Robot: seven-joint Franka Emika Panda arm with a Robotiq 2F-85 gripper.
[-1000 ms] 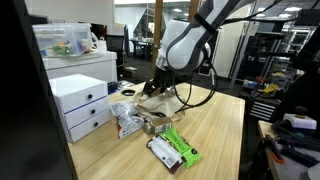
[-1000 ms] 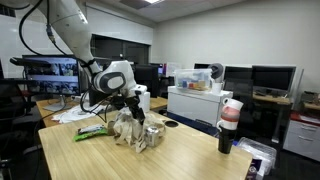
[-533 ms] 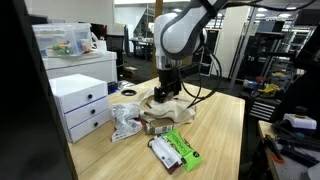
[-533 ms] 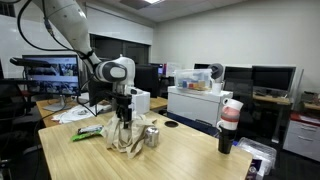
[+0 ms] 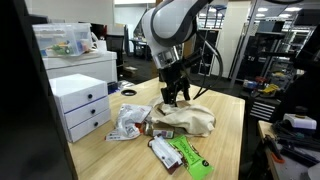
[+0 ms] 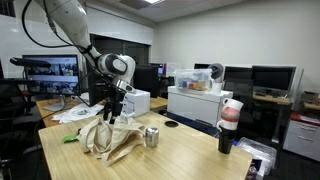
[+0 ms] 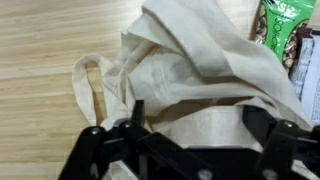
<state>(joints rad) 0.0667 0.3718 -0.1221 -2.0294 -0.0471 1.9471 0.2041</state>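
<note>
Up has gone the pincer point(image 5: 176, 97) since a moment ago, and the cloth bag point(image 5: 188, 121) is still bunched up under it. The pincer's two fingers stand wide apart and hold nothing. The cloth bag is right below the pincer, and its loop handle point(image 7: 85, 85) lies on the wood. Just past the bag is a green packet point(image 5: 186, 152). A small can point(image 6: 152, 136) stands beside the bag. A crumpled white plastic bag point(image 5: 127, 122) sits near, and white drawers point(image 5: 80, 105) stand farther off.
</note>
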